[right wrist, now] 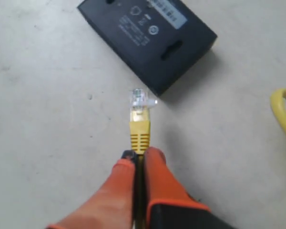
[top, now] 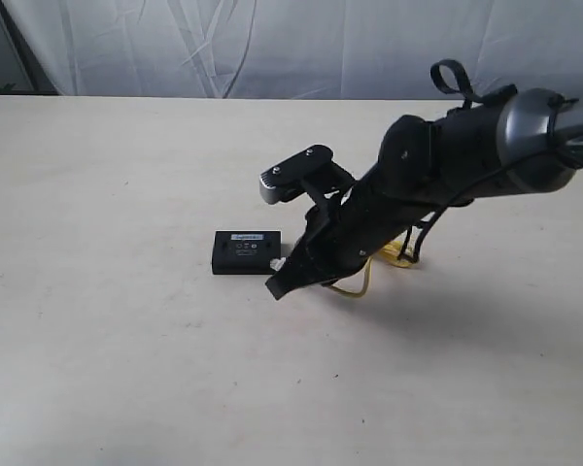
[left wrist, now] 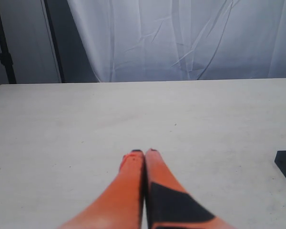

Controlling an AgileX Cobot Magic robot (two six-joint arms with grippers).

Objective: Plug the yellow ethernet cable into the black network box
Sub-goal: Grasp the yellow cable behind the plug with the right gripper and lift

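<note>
A: State of the right gripper?
B: Clamped on the yellow ethernet cable, pinching the cord right behind the yellow boot. The clear plug sticks out past the fingertips.
A: Where's the black network box?
B: Flat on the table, label up, just left of the right gripper in the exterior view. Its long axis runs left-right there. The plug tip sits just beside the box's near right corner. Touching or a hair off, can't tell.
A: Alignment?
B: That's the issue. The plug's long axis follows the fingers and aims at the corner, skewed to the 2 walls that meet there, square to neither. My read: the next move needs a yaw correction plus a sideways shift before any push.
A: Which wall has the port?
B: Can't see it. Both walls in the right wrist view are dark, with no socket opening I can resolve. In the exterior view the arm covers that end.
A: Left gripper?
B: Fingers pressed together, nothing between them, well apart from the box. Only 1 box corner shows at the edge of its view. The right arm is far nearer.
A: Rest of the cable?
B: The bundled loop lies on the table under the right arm, mostly hidden.
</note>
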